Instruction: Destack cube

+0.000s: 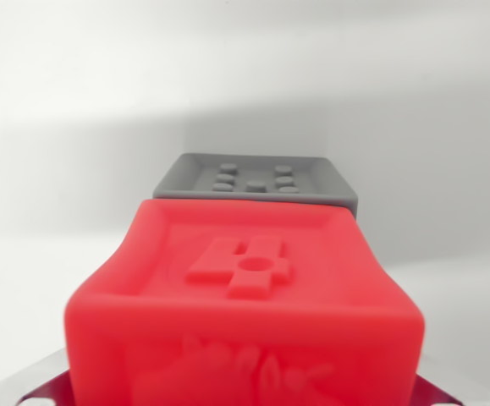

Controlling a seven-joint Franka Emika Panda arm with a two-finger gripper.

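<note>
A red cube (245, 296) fills the lower half of the wrist view, very close to the camera, with a raised emblem on its top face. My gripper (241, 394) sits around it. Only slivers of the metal fingers (46, 387) show at the bottom corners, pressed against the cube's left and right sides, so the gripper is shut on it. Behind the red cube is a grey cube (257, 180) with raised studs on top. Its lower part is hidden by the red one. I cannot tell whether the two touch.
A plain white surface and a white backdrop (75, 101) surround both cubes. Soft shadows fall to the left and right of the grey cube.
</note>
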